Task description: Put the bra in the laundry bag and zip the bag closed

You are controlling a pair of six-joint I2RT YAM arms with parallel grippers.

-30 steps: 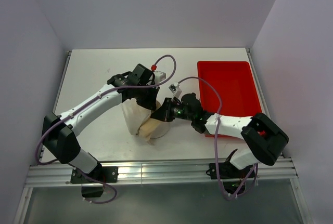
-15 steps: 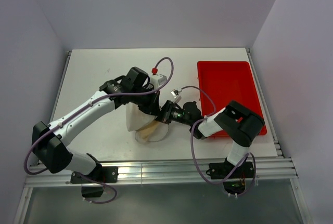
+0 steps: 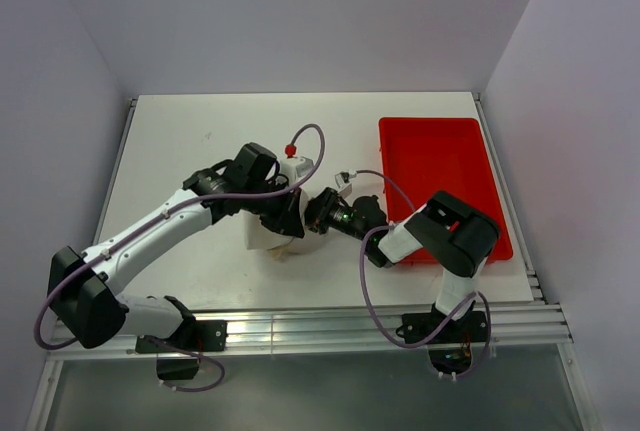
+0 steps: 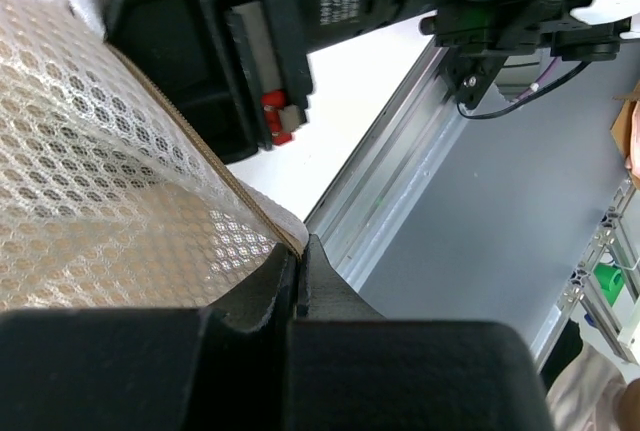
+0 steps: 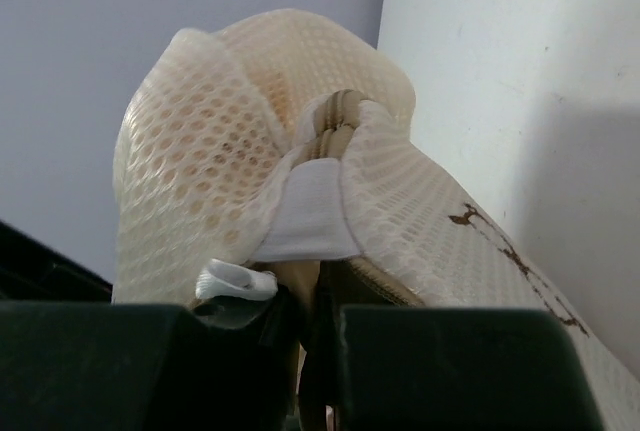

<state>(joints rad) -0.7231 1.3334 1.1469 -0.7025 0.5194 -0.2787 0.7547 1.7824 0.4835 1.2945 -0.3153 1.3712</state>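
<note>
Top external: two grippers pinch one laundry bag.

Red rectangular tray on the right, white table beneath it, aluminium rail along near edge

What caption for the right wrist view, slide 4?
Right fingers pinch the zip end of the off-white round mesh laundry bag, beige padded bra showing through.

Honeycomb-mesh cloth laundry bag; glossy red plastic tray
</note>
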